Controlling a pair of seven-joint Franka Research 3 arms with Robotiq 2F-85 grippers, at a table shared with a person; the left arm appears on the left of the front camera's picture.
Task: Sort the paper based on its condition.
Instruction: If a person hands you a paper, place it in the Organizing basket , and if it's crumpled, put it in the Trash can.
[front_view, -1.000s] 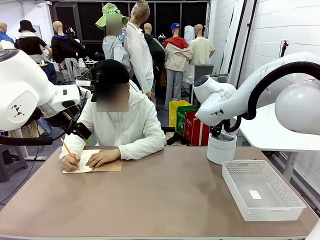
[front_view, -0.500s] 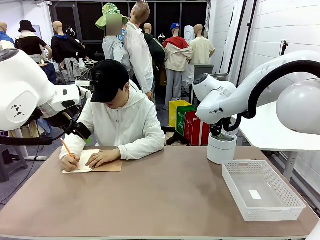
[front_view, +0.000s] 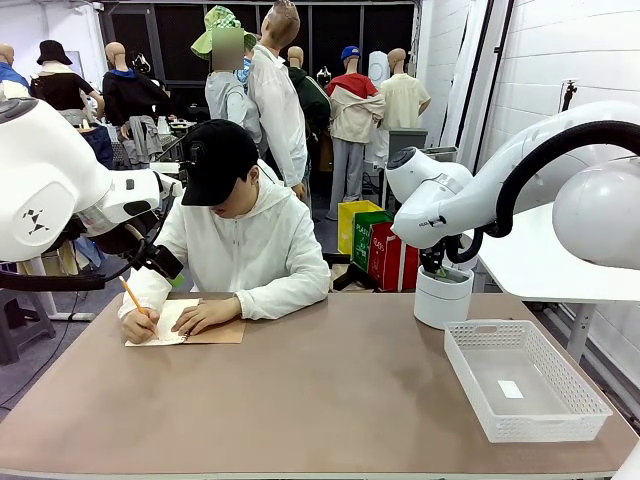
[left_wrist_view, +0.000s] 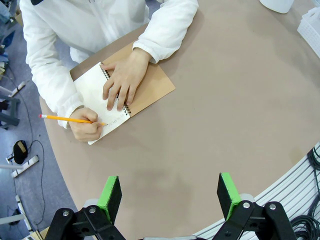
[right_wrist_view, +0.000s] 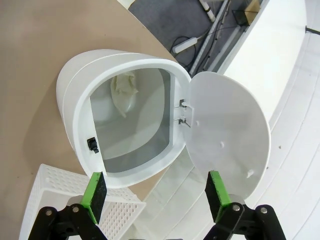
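1. Counter (front_view: 330, 400): brown top, with a person in a white hooded top seated at the far side.
2. Pencil hand (front_view: 140, 325): at the counter's far left edge, holding an orange pencil (front_view: 132, 296) with its tip on the open page.
3. Spiral notebook (left_wrist_view: 95, 92): white page up, brown card cover folded out beside it, lying flat on the counter. The person's other hand (left_wrist_view: 122, 80) is pressed flat across the spiral.
4. Left claw (left_wrist_view: 170, 195): fingers spread wide apart with nothing between them, hanging above bare counter on the robot's side of the notebook.
5. White round bin (front_view: 443, 298): at the far right of the counter, hinged lid (right_wrist_view: 227, 135) swung open.
6. Paper (right_wrist_view: 122, 92): one crumpled white piece, lying inside the bin against its wall.
7. Right claw (right_wrist_view: 155, 196): fingers wide apart and empty, poised over the bin's mouth.
8. White lattice basket (front_view: 500, 430): near right of the counter, just beside the bin, with a small white scrap (front_view: 510, 389) on its floor.
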